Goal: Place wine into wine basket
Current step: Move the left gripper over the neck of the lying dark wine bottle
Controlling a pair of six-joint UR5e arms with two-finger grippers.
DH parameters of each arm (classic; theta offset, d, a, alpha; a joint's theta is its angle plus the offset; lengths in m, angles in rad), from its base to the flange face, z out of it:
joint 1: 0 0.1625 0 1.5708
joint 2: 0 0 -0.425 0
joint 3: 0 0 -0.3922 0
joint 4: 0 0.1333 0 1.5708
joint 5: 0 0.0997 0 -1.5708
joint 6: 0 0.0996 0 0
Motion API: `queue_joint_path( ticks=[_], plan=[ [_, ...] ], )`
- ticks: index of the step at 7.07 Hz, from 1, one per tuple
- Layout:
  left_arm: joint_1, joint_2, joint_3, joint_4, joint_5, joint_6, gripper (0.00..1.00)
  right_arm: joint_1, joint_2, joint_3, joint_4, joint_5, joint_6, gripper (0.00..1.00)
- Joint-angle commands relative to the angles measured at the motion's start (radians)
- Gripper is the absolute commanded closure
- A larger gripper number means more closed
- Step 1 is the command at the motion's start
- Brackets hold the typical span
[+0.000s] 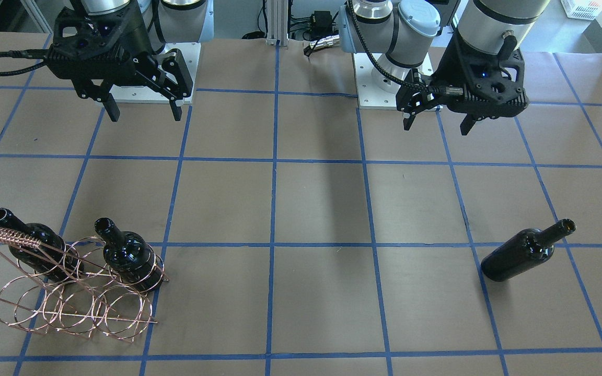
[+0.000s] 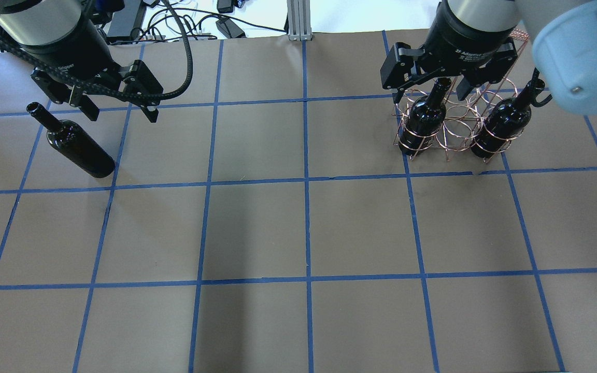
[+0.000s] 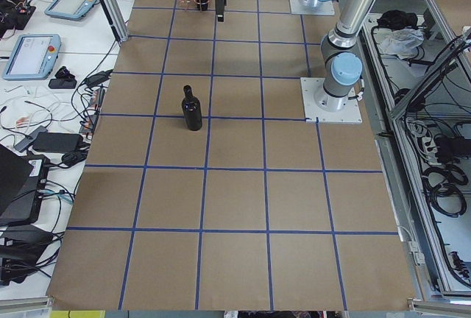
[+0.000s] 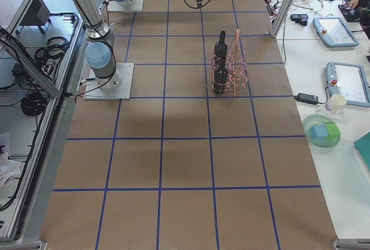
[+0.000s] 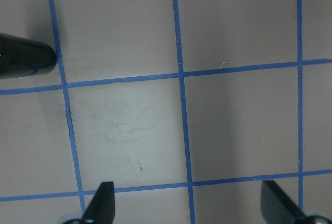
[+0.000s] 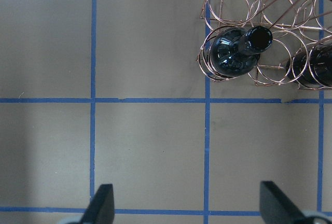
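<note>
The loose wine bottle (image 1: 520, 253), dark glass and unlabelled, stands upright on the paper-covered table; it also shows in the overhead view (image 2: 78, 145) and the left side view (image 3: 193, 108). My left gripper (image 1: 437, 125) (image 2: 121, 111) hangs open and empty above and beside it; its wrist view shows only the bottle's base (image 5: 23, 58) at the left edge. The copper wire wine basket (image 1: 71, 308) (image 2: 459, 137) holds two look-alike bottles (image 2: 423, 122) (image 2: 503, 127) in its outer hoops; the middle hoops hold none. My right gripper (image 1: 144, 115) (image 6: 189, 208) is open and empty, high above the basket's near side.
The arms' white base plates (image 1: 379, 96) (image 1: 128, 94) sit at the robot's edge of the table. An aluminium post (image 2: 296, 20) and cables stand at the far edge. Desks with tablets (image 3: 29, 53) (image 4: 332, 30) border the table on the operators' side.
</note>
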Motion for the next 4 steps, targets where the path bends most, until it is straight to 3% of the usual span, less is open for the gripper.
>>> queue_joint_path(
  ticks=[1, 4],
  plan=[
    [0.000, -0.001, 0.000, -0.001, 0.000, 0.002, 0.00, 0.000, -0.001, 0.000, 0.001, -0.001, -0.001, 0.00],
    [0.001, 0.001, 0.000, -0.027, 0.006, 0.000, 0.00, 0.000, -0.018, 0.002, 0.002, -0.003, -0.007, 0.00]
  ],
)
